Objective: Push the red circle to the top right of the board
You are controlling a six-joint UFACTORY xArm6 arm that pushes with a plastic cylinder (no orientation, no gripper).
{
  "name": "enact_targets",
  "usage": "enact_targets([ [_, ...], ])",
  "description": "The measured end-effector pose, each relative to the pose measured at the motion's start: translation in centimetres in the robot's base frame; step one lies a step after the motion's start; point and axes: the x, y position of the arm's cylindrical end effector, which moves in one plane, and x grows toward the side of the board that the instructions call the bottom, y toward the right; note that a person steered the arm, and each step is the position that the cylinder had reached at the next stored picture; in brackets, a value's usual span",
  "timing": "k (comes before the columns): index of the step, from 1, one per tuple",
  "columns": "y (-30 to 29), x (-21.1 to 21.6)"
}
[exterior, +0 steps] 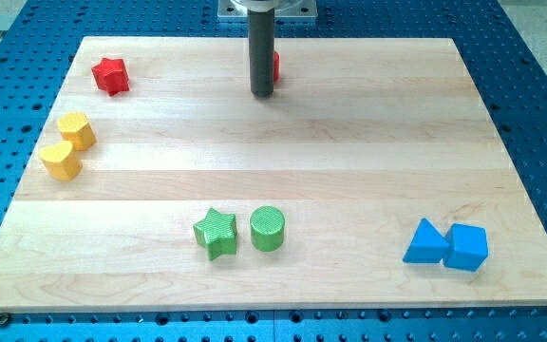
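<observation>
The red circle [275, 66] is mostly hidden behind my rod near the top middle of the board; only a thin red sliver shows at the rod's right side. My tip [262, 93] rests on the board just below and left of that block, touching or nearly touching it. A red star [110, 75] lies at the top left.
A yellow hexagon-like block [77, 130] and a yellow heart [61, 161] sit at the left edge. A green star [216, 233] and a green circle [267, 228] lie at the bottom middle. A blue triangle [426, 243] and a blue cube [467, 247] touch at the bottom right.
</observation>
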Motion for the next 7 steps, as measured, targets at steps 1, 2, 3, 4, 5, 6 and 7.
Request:
enact_targets([
  [1, -6.4, 0.4],
  [2, -7.8, -2.3],
  [3, 1.3, -3.9],
  [4, 11.8, -3.7],
  [5, 11.6, -3.7],
  [6, 10.6, -5.6],
  [7, 16.2, -7.5],
])
